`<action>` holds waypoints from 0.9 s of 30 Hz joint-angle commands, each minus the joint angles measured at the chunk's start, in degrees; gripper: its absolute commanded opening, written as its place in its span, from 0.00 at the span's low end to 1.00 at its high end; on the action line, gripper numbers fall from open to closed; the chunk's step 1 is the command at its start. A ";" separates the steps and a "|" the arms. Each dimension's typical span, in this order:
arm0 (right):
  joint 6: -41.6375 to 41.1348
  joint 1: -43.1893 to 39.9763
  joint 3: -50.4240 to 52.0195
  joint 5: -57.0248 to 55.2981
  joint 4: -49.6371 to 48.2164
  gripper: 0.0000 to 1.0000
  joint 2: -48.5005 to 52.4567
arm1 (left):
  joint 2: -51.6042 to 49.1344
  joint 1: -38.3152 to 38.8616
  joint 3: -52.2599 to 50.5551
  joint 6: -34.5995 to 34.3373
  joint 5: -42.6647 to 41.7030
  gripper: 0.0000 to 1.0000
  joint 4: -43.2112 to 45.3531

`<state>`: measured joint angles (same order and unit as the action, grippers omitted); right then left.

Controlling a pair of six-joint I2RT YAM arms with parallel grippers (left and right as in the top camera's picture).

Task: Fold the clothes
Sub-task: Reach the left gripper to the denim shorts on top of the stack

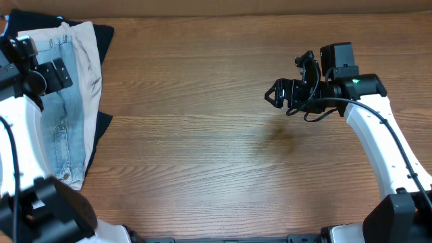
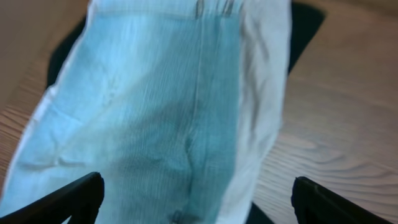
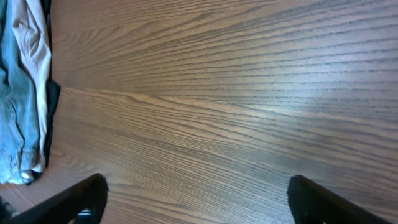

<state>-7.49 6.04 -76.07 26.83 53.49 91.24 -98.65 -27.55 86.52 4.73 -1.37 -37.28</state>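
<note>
The clothes, light blue denim shorts (image 1: 62, 135), lie folded in a long strip at the table's left edge, on top of beige shorts and a black garment. My left gripper (image 2: 198, 198) hovers over the denim (image 2: 155, 106), open, its two black fingertips (image 2: 81, 196) wide apart with nothing held. In the overhead view the left gripper (image 1: 40, 71) sits above the strip's upper end. My right gripper (image 1: 280, 94) hangs over bare wood right of centre, open and holding nothing. The right wrist view shows the denim (image 3: 15, 93) far off at the left.
Beige khaki shorts (image 1: 88, 61) lie under the denim, showing along its right side. A black garment (image 1: 102, 37) lies beneath both, peeking out at the top and at the right edge (image 1: 101, 128). The wooden table (image 1: 216, 148) stretches between the arms.
</note>
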 commanded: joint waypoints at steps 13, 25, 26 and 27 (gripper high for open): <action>0.26 0.33 -0.74 0.90 2.56 0.82 -0.83 | -11.80 -10.78 1.09 -0.02 -3.13 0.84 0.50; 0.26 0.33 -0.74 0.90 2.71 0.82 -0.83 | -12.63 -23.63 1.07 4.28 -6.19 0.91 3.21; 0.26 0.33 -0.74 0.90 2.69 0.82 -0.83 | -12.83 -24.28 1.07 4.33 -6.14 0.92 3.52; 0.26 0.33 -0.74 0.90 2.67 0.82 -0.83 | -13.14 -24.76 1.07 4.57 -6.01 0.92 3.74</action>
<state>-7.44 6.04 -76.07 27.20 56.31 91.24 -110.91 -50.54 86.56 7.51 -6.13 -34.17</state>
